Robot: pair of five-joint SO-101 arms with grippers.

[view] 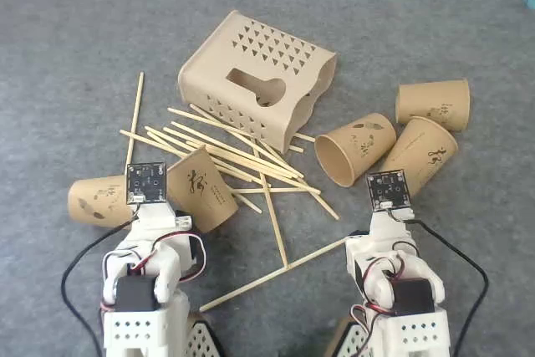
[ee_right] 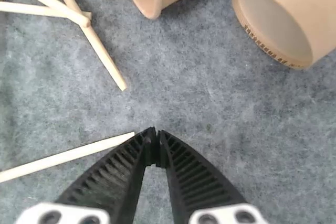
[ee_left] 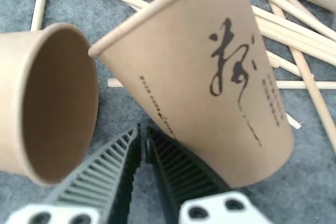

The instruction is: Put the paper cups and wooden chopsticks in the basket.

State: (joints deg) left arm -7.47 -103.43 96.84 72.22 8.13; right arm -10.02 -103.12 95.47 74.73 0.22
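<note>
The beige basket (view: pixel 255 77) lies tipped over at the back of the grey mat. Several wooden chopsticks (view: pixel 234 155) are strewn in front of it, and one long chopstick (view: pixel 276 273) lies between the arms. Two paper cups lie on their sides at the left: an open-mouthed cup (ee_left: pixel 50 103) and a printed cup (ee_left: pixel 210 72). My left gripper (ee_left: pixel 143 132) is shut and empty, its tips just short of the printed cup's side. Three more cups (view: pixel 355 148) lie at the right. My right gripper (ee_right: pixel 156 135) is shut over bare mat, near a cup's bottom (ee_right: pixel 278 19).
The grey mat (view: pixel 468 232) has free room at the right front and far left. A single chopstick (view: pixel 135 114) lies apart at the left of the pile. Cables run beside both arm bases near the front edge.
</note>
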